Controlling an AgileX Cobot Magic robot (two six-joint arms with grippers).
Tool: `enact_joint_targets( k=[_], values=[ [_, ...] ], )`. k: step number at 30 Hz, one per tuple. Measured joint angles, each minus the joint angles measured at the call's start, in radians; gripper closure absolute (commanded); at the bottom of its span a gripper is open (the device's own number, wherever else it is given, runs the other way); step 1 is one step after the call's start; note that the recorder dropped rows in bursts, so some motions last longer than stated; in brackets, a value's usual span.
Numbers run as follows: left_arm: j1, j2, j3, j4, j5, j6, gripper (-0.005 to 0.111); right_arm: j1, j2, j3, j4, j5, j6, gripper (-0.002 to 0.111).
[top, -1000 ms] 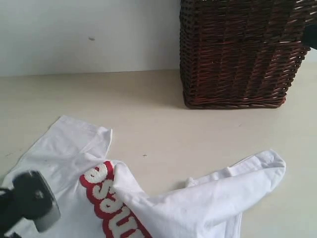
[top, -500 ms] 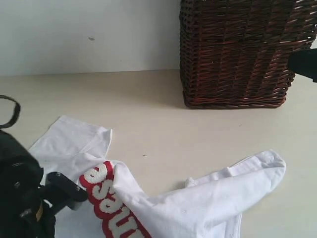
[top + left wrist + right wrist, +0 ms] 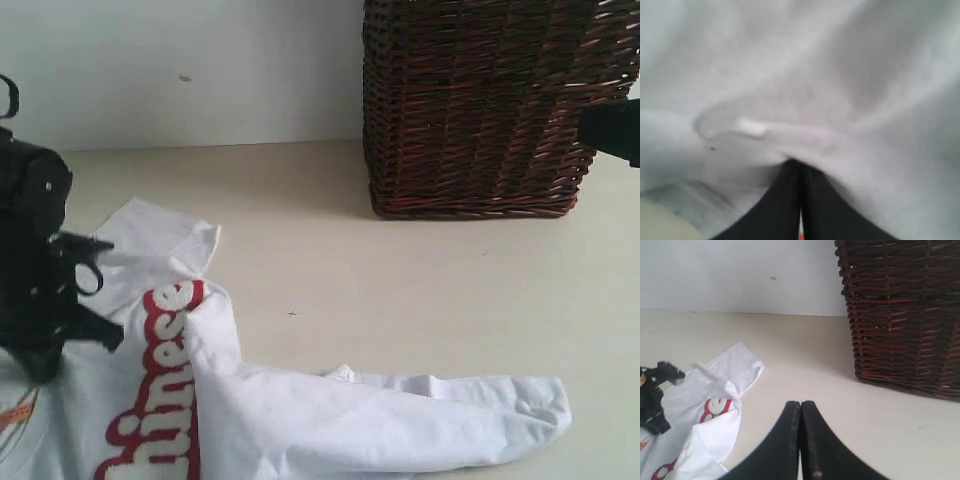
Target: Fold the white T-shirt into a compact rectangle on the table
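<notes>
The white T-shirt [image 3: 300, 420] lies spread on the table [image 3: 330, 260], its red band with white letters [image 3: 150, 390] running up the left part and one long fold reaching right. My left gripper [image 3: 60, 300] stands over the shirt's left part. In the left wrist view it [image 3: 800, 162] is shut with white cloth [image 3: 840, 75] bunched at its tips. My right gripper [image 3: 800, 404] is shut on nothing and hangs over bare table [image 3: 805, 355], well away from the shirt [image 3: 715, 390]. Only a dark piece of the right arm [image 3: 610, 130] shows at the exterior view's right edge.
A dark brown wicker basket [image 3: 480, 110] stands at the back right of the table, near the right arm; it also fills the right wrist view's side [image 3: 900, 315]. A pale wall runs behind the table. The left arm [image 3: 652, 395] shows in the right wrist view.
The left arm came down from the near left corner and moved back, pulling the shirt with it. The red lettering turned more upright and the right fold dropped flatter and nearer.
</notes>
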Motion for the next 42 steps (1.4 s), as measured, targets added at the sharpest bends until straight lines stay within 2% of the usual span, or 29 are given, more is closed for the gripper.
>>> enact_joint_targets(
  k=[3, 6, 10, 12, 14, 16, 19, 22, 26, 30, 34, 39, 42],
  values=[
    [0.041, 0.045, -0.146, 0.013, -0.05, 0.041, 0.107, 0.0, 0.015, 0.0, 0.002, -0.006, 0.0, 0.108],
    [0.06, 0.061, -0.232, 0.018, -0.068, 0.061, 0.107, 0.0, 0.049, 0.0, 0.002, -0.015, -0.005, 0.108],
    [0.062, 0.024, -0.246, -0.041, -0.125, 0.145, 0.107, 0.0, 0.119, 0.0, 0.008, -0.025, -0.038, 0.104],
    [0.062, -0.028, -0.228, -0.126, -0.166, 0.204, 0.107, 0.004, 0.153, 0.0, 0.024, -0.02, -0.067, 0.098],
    [0.062, -0.127, -0.18, -0.276, -0.209, 0.317, 0.107, 0.034, 0.213, 0.0, 0.071, 0.01, -0.149, 0.082],
    [0.062, -0.212, -0.126, -0.413, -0.222, 0.406, 0.107, 0.094, 0.284, 0.0, 0.098, 0.03, -0.22, 0.076],
    [0.052, -0.345, -0.014, -0.609, -0.226, 0.535, 0.107, 0.192, 0.405, 0.0, 0.092, 0.03, -0.263, 0.074],
    [0.024, -0.457, 0.07, -0.638, -0.228, 0.564, 0.107, 0.239, 0.493, 0.0, 0.052, -0.005, -0.266, 0.074],
    [0.019, -0.609, 0.153, -0.653, -0.246, 0.573, 0.107, 0.252, 0.639, -0.019, -0.083, -0.097, -0.137, 0.074],
    [0.019, -0.707, 0.249, -0.686, -0.293, 0.573, 0.107, 0.254, 0.742, -0.113, -0.37, -0.086, 0.141, 0.074],
    [0.019, -0.746, 0.327, -0.726, -0.322, 0.573, 0.107, 0.254, 0.822, -0.2, -0.547, -0.028, 0.288, 0.074],
    [0.001, -0.751, 0.334, -0.738, -0.335, 0.584, 0.107, 0.254, 0.899, -0.272, -0.594, 0.048, 0.305, 0.074],
    [-0.025, -0.751, 0.334, -0.738, -0.34, 0.587, 0.107, 0.254, 0.939, -0.292, -0.604, 0.053, 0.305, 0.079]
  ],
)
